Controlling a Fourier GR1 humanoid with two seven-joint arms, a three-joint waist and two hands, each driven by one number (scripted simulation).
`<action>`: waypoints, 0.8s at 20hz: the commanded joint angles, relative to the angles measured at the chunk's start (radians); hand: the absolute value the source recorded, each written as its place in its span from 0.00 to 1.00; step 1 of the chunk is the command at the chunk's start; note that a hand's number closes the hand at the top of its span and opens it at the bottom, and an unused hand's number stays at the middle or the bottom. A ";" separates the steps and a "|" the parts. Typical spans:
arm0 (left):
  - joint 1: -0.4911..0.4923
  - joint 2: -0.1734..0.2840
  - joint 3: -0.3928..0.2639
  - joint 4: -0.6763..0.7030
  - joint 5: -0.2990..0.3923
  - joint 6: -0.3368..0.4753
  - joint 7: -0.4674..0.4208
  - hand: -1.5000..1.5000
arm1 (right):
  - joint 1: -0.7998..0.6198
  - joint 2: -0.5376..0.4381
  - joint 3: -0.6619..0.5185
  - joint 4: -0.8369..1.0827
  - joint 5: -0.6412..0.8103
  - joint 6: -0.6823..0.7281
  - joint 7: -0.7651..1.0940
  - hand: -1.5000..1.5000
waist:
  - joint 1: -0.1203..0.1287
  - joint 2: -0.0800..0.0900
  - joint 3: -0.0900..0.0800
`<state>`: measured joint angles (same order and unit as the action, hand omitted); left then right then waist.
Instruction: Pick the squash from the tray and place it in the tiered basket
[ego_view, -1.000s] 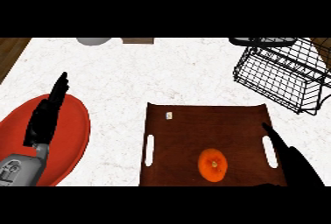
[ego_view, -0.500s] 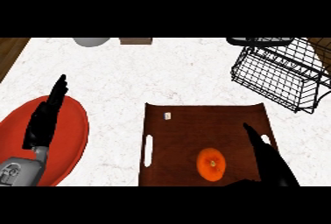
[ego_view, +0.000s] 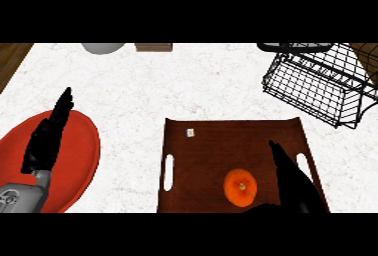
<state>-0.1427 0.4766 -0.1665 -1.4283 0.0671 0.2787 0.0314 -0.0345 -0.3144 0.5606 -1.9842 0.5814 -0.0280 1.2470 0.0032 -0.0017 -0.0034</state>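
Note:
A small round orange squash (ego_view: 240, 186) lies on the brown tray (ego_view: 221, 135), toward its near right part. My right hand (ego_view: 295, 182) stretches over the tray just right of the squash, fingers straight and pointing away from me, open and holding nothing. The black wire tiered basket (ego_view: 317, 82) stands at the far right of the counter. At the left, my left hand (ego_view: 48, 137) rests open, fingers up, above a red plate.
A red plate (ego_view: 77, 150) lies at the left under my left hand. A grey round object (ego_view: 103, 47) and a small brown box (ego_view: 153, 48) sit at the counter's far edge. White counter (ego_view: 192, 85) stretches between tray and basket.
My right hand has slid leftward over the tray, from its right handle to just beside the squash. The left hand and the squash have not moved.

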 joint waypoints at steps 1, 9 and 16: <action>0.008 -0.028 -0.017 0.007 -0.025 0.015 0.002 0.50 | -0.024 0.097 0.009 0.008 0.069 0.092 0.240 0.00 | -0.005 0.000 0.000; -0.003 -0.009 0.018 -0.006 -0.012 -0.025 0.007 0.50 | 0.004 0.213 -0.004 0.082 0.135 0.099 0.236 0.00 | 0.001 0.001 0.002; 0.001 -0.014 0.038 -0.003 -0.022 -0.041 0.000 0.50 | 0.023 0.271 -0.043 0.083 0.166 0.171 0.213 0.00 | -0.002 0.001 0.002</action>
<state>-0.1581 0.4609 -0.1407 -1.4389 0.0480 0.2564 0.0627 0.0157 -0.0939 0.5287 -1.8831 0.7348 0.0603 1.2310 0.0003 -0.0008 -0.0011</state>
